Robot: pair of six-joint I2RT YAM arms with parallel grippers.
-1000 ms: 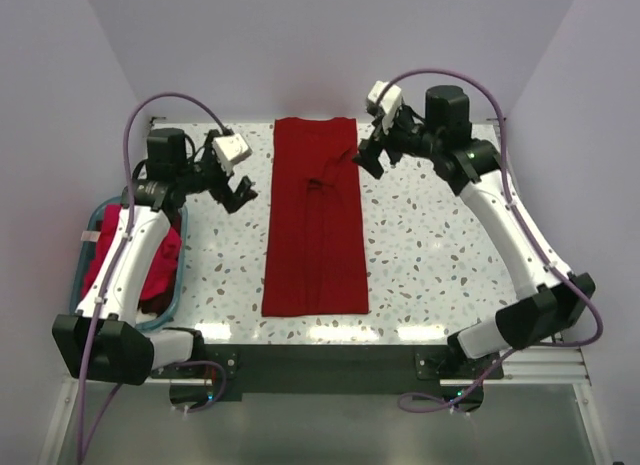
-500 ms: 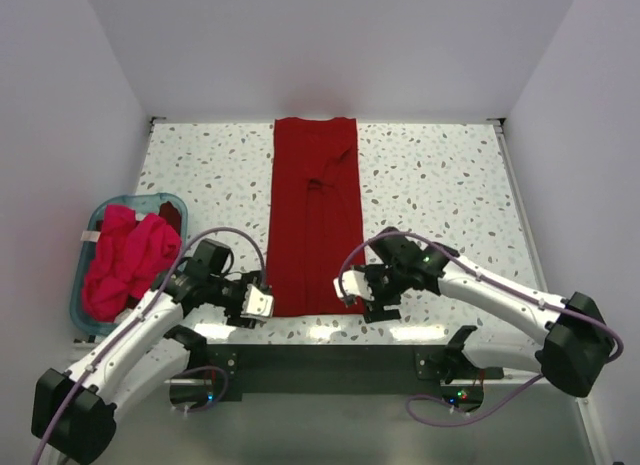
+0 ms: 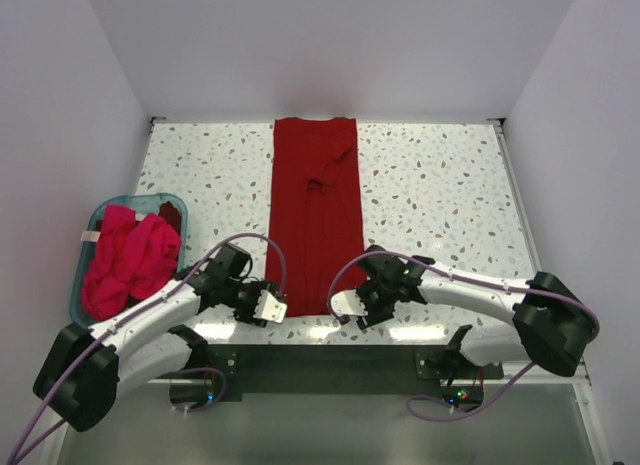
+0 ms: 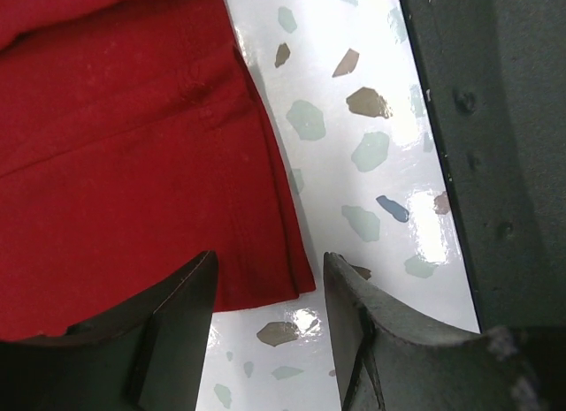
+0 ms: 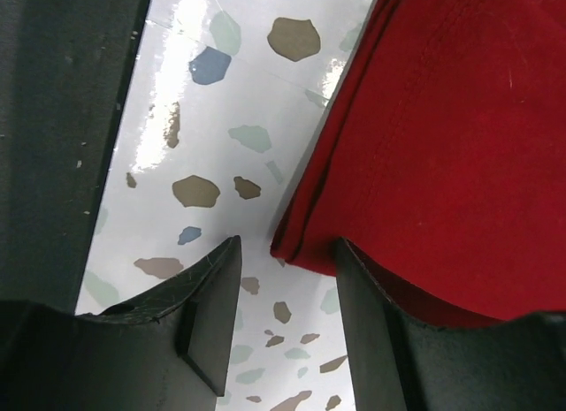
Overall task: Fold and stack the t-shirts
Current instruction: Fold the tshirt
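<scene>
left gripper (image 4: pixel 270 283): fingers parted, straddling near left hem corner of crimson t-shirt (image 3: pixel 315 215), not clamped | right gripper (image 5: pixel 287 256): fingers parted, straddling near right hem corner | crimson t-shirt: folded to long strip, flat on table (image 3: pixel 440 205), reaching far edge | pinkish-red t-shirts (image 3: pixel 125 260): heaped in teal basket (image 3: pixel 140 198), left side

Left tool (image 3: pixel 268 307) relocated from far tabletop (image 3: pixel 440 215) to crimson t-shirt (image 3: pixel 315 225) near-left corner, right tool (image 3: pixel 345 307) to near-right corner, jaws narrower.
</scene>
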